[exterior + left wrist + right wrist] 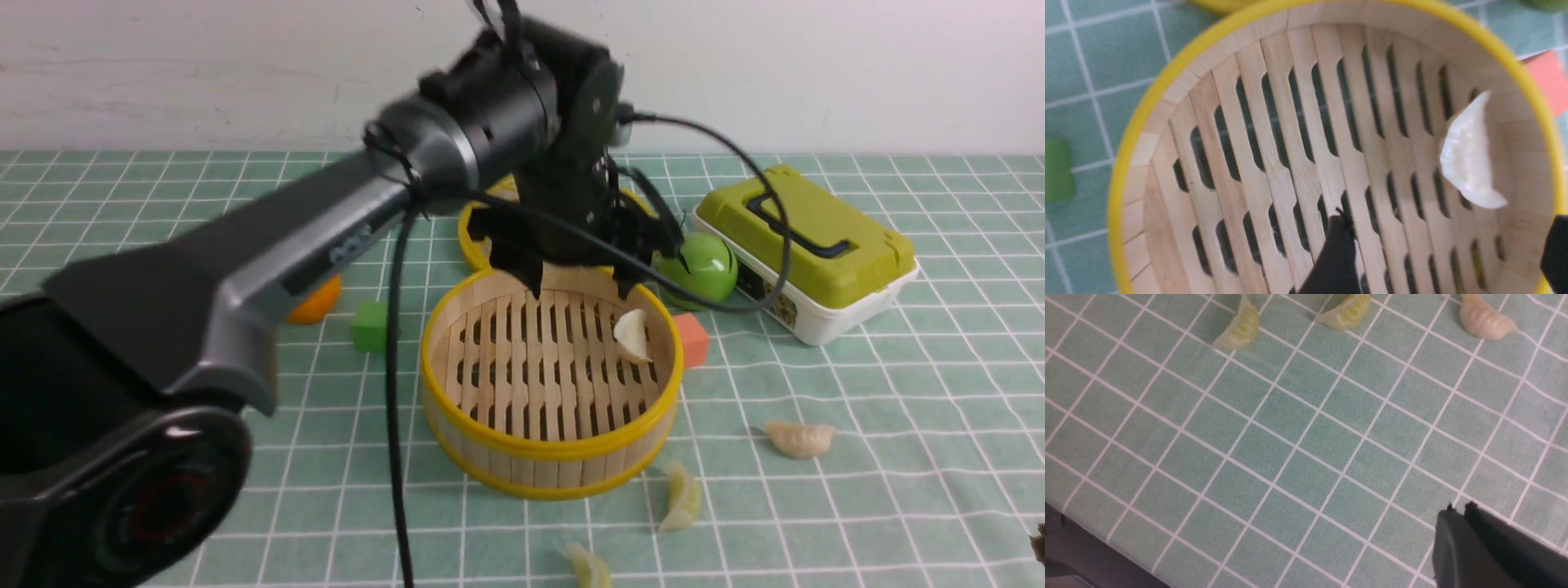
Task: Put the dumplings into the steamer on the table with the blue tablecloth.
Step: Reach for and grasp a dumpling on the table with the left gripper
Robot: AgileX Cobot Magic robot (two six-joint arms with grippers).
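The bamboo steamer (pixel 506 445) stands mid-table on the blue tablecloth (pixel 898 408). One white dumpling (pixel 634 335) lies inside it against the right wall, seen also as the dumpling (pixel 1470 163) in the left wrist view. My left gripper (pixel 581 286) hovers over the steamer's slatted inside, open, with nothing between its fingers (pixel 1339 249). Three dumplings rest on the cloth in front of the steamer: a cream dumpling (pixel 800 438), a pale green dumpling (pixel 682 498) and another green dumpling (pixel 589 567). My right gripper (pixel 1459 508) is shut and empty above bare cloth, short of those dumplings (pixel 1347 312).
Behind the steamer lies the yellow-rimmed lid (pixel 473 237). A green round toy (pixel 698 265) and an orange cube (pixel 692 339) sit at its right, and a green-lidded box (pixel 804 245) further right. A green cube (pixel 370 327) and an orange fruit (pixel 314 302) are on its left.
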